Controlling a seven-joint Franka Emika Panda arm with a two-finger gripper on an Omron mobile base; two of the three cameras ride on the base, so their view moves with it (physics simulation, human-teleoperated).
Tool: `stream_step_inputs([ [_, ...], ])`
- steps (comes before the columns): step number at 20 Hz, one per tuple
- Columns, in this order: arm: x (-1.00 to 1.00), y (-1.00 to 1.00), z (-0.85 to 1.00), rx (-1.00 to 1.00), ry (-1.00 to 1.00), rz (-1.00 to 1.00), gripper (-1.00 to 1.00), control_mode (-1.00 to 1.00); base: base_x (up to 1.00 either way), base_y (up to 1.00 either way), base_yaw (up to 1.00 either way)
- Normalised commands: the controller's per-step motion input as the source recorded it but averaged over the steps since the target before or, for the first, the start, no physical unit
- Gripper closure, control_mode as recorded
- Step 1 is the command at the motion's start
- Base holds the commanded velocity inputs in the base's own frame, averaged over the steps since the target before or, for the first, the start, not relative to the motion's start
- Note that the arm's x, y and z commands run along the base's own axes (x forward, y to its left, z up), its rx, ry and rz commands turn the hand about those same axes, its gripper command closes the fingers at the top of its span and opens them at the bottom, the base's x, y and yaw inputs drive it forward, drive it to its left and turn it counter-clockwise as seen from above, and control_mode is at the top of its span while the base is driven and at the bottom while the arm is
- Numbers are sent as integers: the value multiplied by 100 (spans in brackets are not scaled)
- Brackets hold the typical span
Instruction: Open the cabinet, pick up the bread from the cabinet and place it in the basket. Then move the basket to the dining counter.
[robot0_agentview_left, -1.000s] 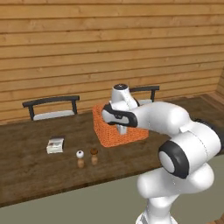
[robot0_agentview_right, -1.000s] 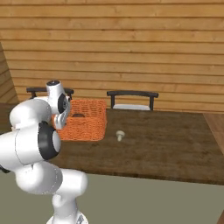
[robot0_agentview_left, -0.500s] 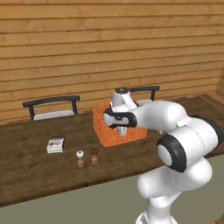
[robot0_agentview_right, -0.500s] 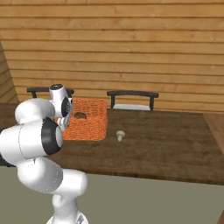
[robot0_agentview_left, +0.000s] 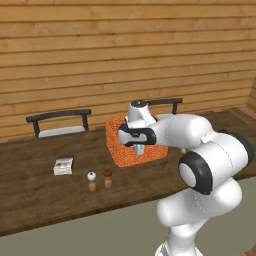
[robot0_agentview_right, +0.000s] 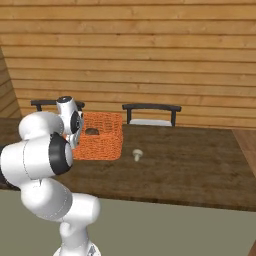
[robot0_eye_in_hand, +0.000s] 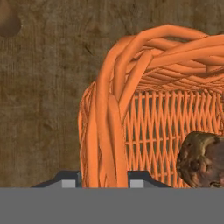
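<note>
Orange wicker is forming the basket, which is sitting on the dark wood-grain dining counter with its long axis running along the counter. Inside it the bread, a brown, lumpy bun, is lying on the woven floor; the right base view is showing it as a dark spot. The gripper is straddling the basket's rim, one fingertip on each side, apparently pressing the wall.

Beside the basket, salt and pepper shakers are standing.

Basket rim sits right between the gripper tips, bread inside. Shakers and a small box crowd the counter left; open right.
</note>
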Motion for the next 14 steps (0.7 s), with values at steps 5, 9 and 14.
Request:
stream_step_inputs([
  [5,-27,-10,28,0,0,1,-100,-100,0,0,0],
  [9,-78,-4,97,4,0,0,-100,-100,0,0,0],
  [14,-93,-16,82,9,-6,-6,-100,-100,0,0,0],
])
